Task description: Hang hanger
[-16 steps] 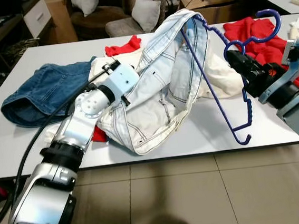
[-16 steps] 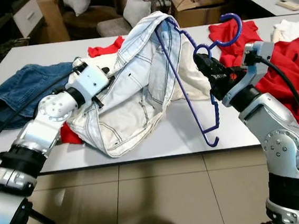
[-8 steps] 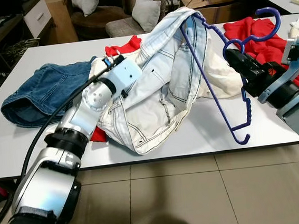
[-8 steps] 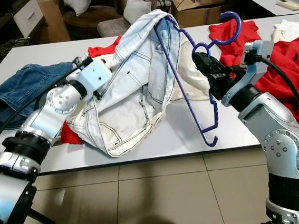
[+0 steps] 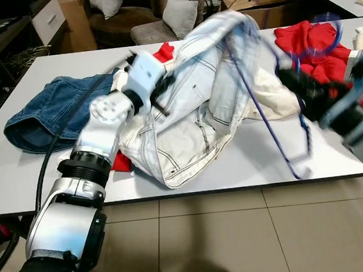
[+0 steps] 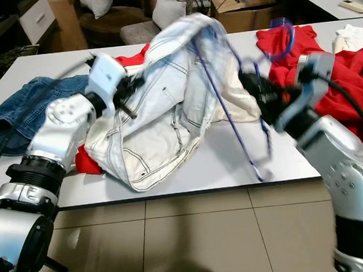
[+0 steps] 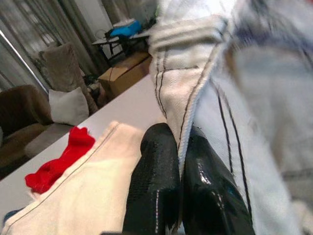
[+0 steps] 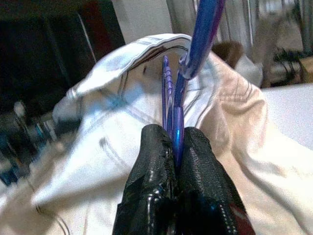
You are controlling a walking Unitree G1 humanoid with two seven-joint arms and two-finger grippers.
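Right wrist view gives us the cleanest look at the hanger (image 8: 172,105): it's a thin blue plastic one, glossy, with a ribbed or notched stretch on one bar, and our right gripper (image 8: 174,147) has its two black fingers squeezed tight on it with the blue bar sandwiched between them. Behind it we can see the pale washed-out jeans (image 8: 122,127) with dark seam stitching, draped over the far end of the hanger. From the head cameras the hanger is pretty smeared with motion blur, but we can still make out the curled hook up top near the red clothing (image 5: 307,40), a long bar running up under the peak of the jeans, and the lower end with a little upturned tip hanging close to the front edge of the white table (image 5: 19,184). So the hanger sits tilted above the table, one end inside the jeans, the middle in our right gripper. Left wrist view shows what the head views can't: our left gripper (image 7: 183,161) is pinched shut on a stitched seam edge of the jeans, fabric caught right between the fingertips, with a cream garment (image 7: 73,186) and a scrap of red cloth (image 7: 56,164) behind. The head views add the dark blue denim piece (image 5: 51,113) lying flat on the table's left side, well apart from the hanger.
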